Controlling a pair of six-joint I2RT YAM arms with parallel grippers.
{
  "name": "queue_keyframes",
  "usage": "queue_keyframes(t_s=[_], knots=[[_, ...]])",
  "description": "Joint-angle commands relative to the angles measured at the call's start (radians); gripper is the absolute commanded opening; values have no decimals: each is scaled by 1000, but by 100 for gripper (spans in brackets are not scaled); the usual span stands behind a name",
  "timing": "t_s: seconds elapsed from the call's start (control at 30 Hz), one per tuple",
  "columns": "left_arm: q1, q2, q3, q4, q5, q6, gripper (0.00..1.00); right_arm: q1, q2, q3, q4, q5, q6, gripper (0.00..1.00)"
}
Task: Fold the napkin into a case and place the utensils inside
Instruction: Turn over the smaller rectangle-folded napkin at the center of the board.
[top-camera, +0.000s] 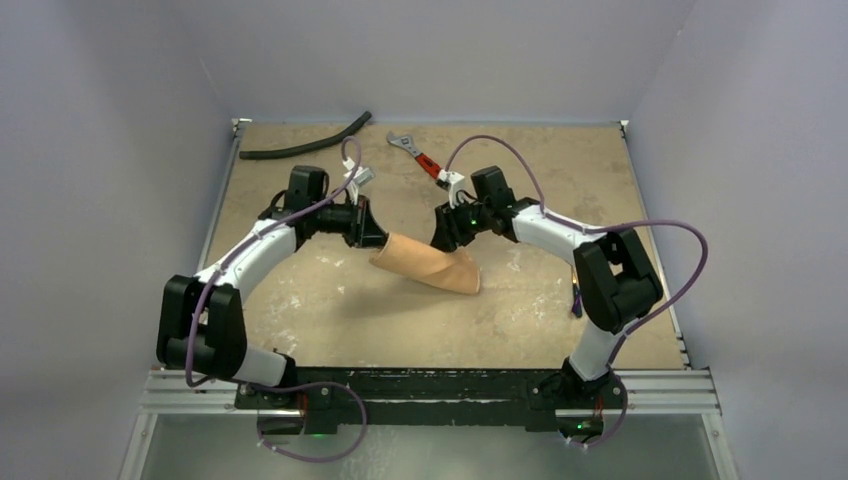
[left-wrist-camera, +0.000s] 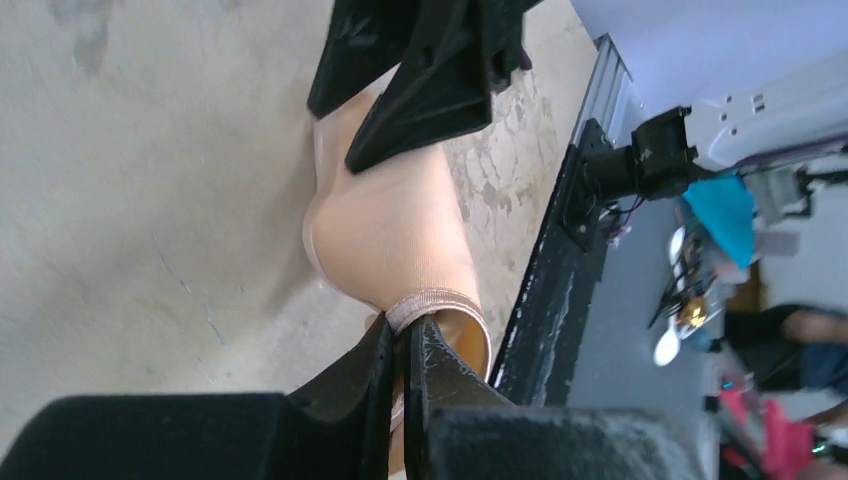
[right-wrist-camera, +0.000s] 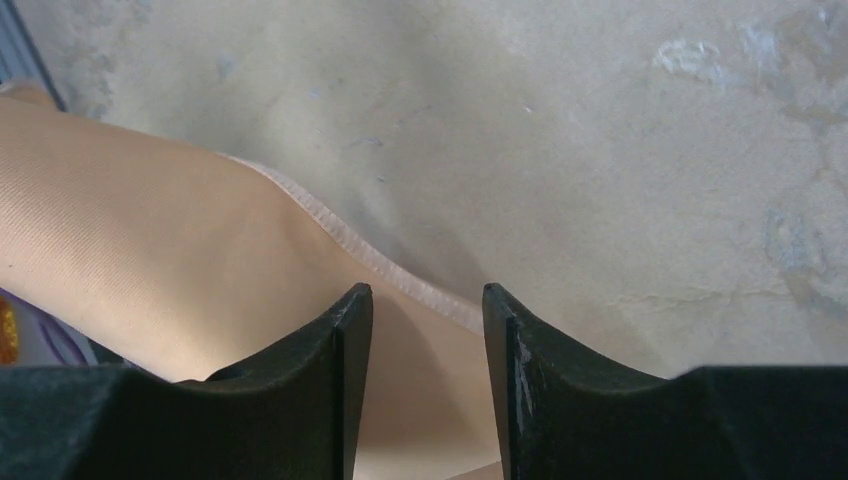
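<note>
The peach-orange napkin (top-camera: 428, 264) is bunched in a loose roll over the middle of the table, its left end held up off the table, and no flat case shows. My left gripper (top-camera: 371, 238) is shut on the hem at the napkin's left end (left-wrist-camera: 432, 303), with its fingertips (left-wrist-camera: 385, 335) pinching the cloth. My right gripper (top-camera: 446, 238) hovers over the napkin's upper right edge. Its jaws stand open, and the hem (right-wrist-camera: 440, 301) runs across the gap between them without being pinched. A slim dark purple piece (top-camera: 577, 300), possibly one of the utensils, lies by the right arm's elbow.
A curved black hose (top-camera: 305, 146) lies at the back left. A red-handled wrench (top-camera: 418, 155) lies at the back centre. A black and metal rail (top-camera: 430, 385) bounds the table's near edge, and walls close in the back and sides.
</note>
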Motion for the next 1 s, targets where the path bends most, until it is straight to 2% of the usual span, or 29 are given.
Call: queue_keyframes(t_s=[0.0,0.03,0.1,0.13,0.23,0.33,0.4,0.5,0.6,0.73,0.8,0.93,0.97], knots=[[61,16,-161,297,11,-323,0,-8,57,50,-141,122,-3,45],[81,25,-195,333,6,-328,0,-16,63,57,-133,189,31,46],[119,52,-214,278,-27,-260,0,-21,56,69,-119,380,84,55],[143,66,-219,268,-48,-249,0,-22,43,75,-111,443,97,56],[203,93,-216,227,-114,-182,0,-20,-12,82,-68,574,118,58],[218,128,-202,148,-186,-101,0,-20,-60,89,-43,631,126,57],[223,157,-204,111,-245,-73,0,-20,-100,74,-10,584,137,56],[227,204,-191,67,-318,-59,0,-9,-140,12,147,326,171,53],[228,231,-175,49,-357,-66,0,46,-71,15,210,161,208,48],[232,266,-121,-26,-425,-25,16,75,42,-9,319,-2,276,35],[265,254,-103,-62,-460,10,23,75,89,-9,320,-27,278,30],[295,197,-36,-169,-512,103,56,75,158,51,280,26,248,26],[302,189,-17,-203,-514,141,60,75,170,64,279,43,238,26]])
